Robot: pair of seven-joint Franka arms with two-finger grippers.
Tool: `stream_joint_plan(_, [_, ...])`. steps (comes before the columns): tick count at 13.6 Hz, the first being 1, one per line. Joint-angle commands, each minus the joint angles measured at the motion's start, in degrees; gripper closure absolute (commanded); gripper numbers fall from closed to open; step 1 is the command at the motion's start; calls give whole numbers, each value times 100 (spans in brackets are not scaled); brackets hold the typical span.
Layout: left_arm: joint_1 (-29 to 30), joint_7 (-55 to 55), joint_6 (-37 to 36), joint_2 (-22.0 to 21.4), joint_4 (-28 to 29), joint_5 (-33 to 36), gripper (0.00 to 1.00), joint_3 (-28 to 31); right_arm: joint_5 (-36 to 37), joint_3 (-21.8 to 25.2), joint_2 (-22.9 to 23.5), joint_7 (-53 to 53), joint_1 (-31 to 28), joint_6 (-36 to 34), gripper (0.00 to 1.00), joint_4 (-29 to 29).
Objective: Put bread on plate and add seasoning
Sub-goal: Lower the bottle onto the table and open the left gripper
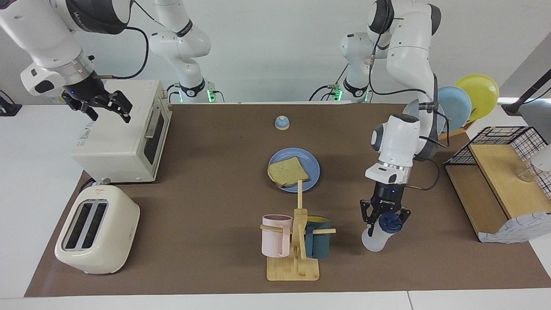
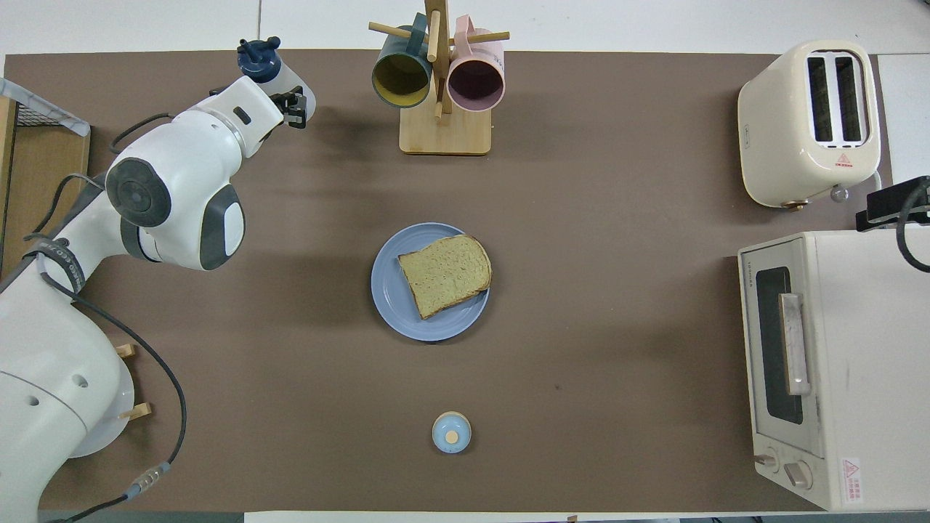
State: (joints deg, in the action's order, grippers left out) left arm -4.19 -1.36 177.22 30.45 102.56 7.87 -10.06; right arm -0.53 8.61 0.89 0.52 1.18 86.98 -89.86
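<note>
- The roughly square slice of pale tan bread with a darker brown crust (image 1: 288,171) (image 2: 445,274) lies flat on the round medium-blue plate (image 1: 311,165) (image 2: 386,287), which sits at the middle of the brown-covered surface (image 1: 215,181) (image 2: 617,349).
- The small translucent white plastic seasoning bottle with a dark navy cap (image 1: 380,232) (image 2: 272,69) is tilted, its base low over the surface or on it, I cannot tell which. It is toward the left arm's end, farther from the robots than the plate and beside the wooden mug stand (image 1: 297,254) (image 2: 443,127) with its pink and dark teal mugs.
- The left tool (image 1: 384,217) (image 2: 289,102) is clamped around the bottle just below its cap.
- The right tool (image 1: 101,107), with fingers spread and nothing between them, waits in the air over the white toaster oven (image 1: 122,137) (image 2: 835,363).
- A small blue-domed bell (image 1: 282,122) (image 2: 451,432) stands nearer the robots than the plate.
</note>
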Motion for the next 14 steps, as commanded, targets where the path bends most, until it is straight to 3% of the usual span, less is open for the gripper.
stream_joint_plan(1, [41,92,181,303,-297,82,100,-4,-8,-43,-89,141,-56,3,0,-93])
stream_joint_plan(3, [41,171,443,532,-306,205,100,4,-8,-43,-89,141,-56,3,0,-93])
stream_joint_plan(14, [243,365,797,550,124,390,100,13,-8,-43,-89,141,-56,3,0,-93])
